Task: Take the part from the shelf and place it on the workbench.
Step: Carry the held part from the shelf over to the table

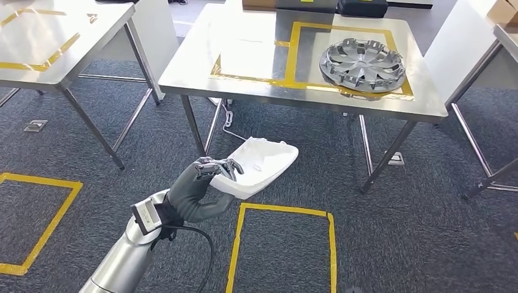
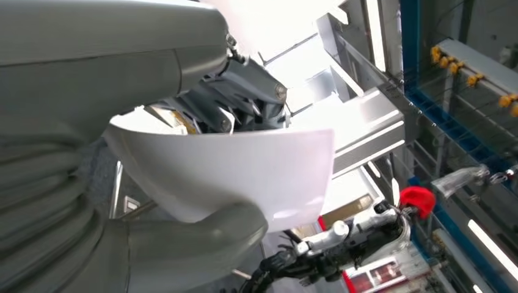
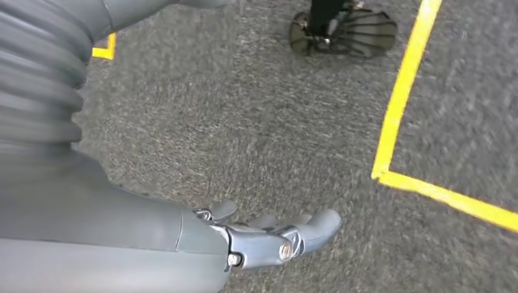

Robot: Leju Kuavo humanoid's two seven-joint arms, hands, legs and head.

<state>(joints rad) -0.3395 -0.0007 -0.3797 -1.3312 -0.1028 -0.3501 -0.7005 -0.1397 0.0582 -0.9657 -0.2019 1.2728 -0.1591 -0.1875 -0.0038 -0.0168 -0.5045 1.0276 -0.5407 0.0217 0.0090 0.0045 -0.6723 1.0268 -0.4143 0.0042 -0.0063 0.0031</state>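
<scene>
My left hand (image 1: 201, 186) grips a white moulded plastic part (image 1: 259, 165) by its near edge and holds it in the air in front of the workbench (image 1: 244, 91), below the level of its top. In the left wrist view the white part (image 2: 244, 174) sits pinched between the thick thumb and the dark fingers (image 2: 244, 101). My right hand (image 3: 269, 241) hangs over grey carpet with its fingers apart and nothing in it. The workbench is a steel table with yellow tape rectangles on its top.
A silver wheel cover (image 1: 361, 64) lies inside the right taped rectangle on the workbench. A second steel table (image 1: 55, 49) stands at the left and another at the right edge. Yellow tape squares (image 1: 281, 244) mark the carpet. Dark cases stand at the back of the bench.
</scene>
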